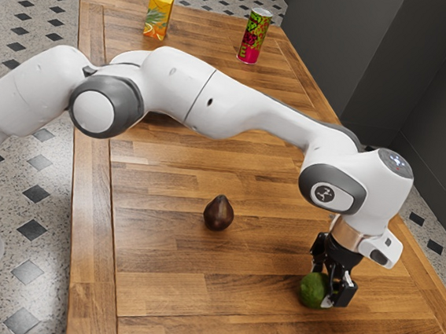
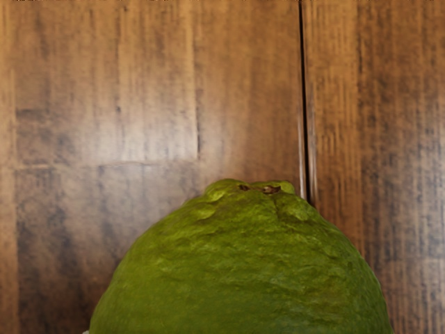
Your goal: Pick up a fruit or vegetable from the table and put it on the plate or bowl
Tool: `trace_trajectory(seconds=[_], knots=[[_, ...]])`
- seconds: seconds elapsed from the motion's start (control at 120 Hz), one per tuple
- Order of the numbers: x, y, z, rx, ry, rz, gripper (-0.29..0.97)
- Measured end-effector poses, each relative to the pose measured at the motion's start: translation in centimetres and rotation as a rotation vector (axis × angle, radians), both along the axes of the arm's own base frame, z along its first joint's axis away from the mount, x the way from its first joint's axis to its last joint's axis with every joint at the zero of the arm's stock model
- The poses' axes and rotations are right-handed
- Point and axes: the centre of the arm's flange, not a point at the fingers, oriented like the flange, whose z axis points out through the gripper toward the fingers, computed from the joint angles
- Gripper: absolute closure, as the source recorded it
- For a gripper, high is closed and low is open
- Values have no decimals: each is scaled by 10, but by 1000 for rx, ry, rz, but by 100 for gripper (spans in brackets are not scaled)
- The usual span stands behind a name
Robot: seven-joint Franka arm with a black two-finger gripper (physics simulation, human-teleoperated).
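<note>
Exterior view: we see the white arm (image 1: pixel 236 113) coming in from the exterior view's left. It stretches across the brown wooden plank worktop (image 1: pixel 195 291) and bends down at the wrist in the lower right of the frame. The black hand (image 1: pixel 332 294) points straight down there, low over the worktop, right at the bumpy green round fruit (image 1: pixel 311 291). That fruit is in the lower right of the frame, near the worktop's right edge, overlapping the hand on its exterior-view left side. We cannot tell from this angle whether the hand is pinching the fruit or merely spread beside it. We also cannot tell whether the fruit rests on the wood or is just off it.

Wrist view: the bumpy green round fruit (image 2: pixel 243 271) is directly under the hand, its dimpled end visible. The worktop (image 2: pixel 104 104) lies behind it, with a dark seam between two boards.

Other items, exterior view:
- A dark brown pear-shaped fruit (image 1: pixel 218 212) stands upright at mid-frame, well apart from the hand.
- An orange-and-yellow juice carton (image 1: pixel 159 15) stands upright at the worktop's far end, upper middle of the frame.
- A pink-and-green drink can (image 1: pixel 254 36) stands upright toward the exterior view's right of the carton, apart from it.
- A grey tiled floor with black diamonds (image 1: pixel 23 195) surrounds the worktop.
- A dark grey wall (image 1: pixel 362 38) is at the upper right.
</note>
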Motion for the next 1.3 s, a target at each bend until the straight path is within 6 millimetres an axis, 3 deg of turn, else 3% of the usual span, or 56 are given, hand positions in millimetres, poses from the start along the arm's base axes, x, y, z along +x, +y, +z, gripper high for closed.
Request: trace_trajectory(seconds=[0.375,0.517,0.633,0.917,1.3], knots=[[0,4,23,8,-39,10,51],[-4,6,52,5,-78,15,51],[-5,25,83,22,-121,46,51],[-4,99,147,79,-196,170,51],[-6,252,199,143,-220,408,51]])
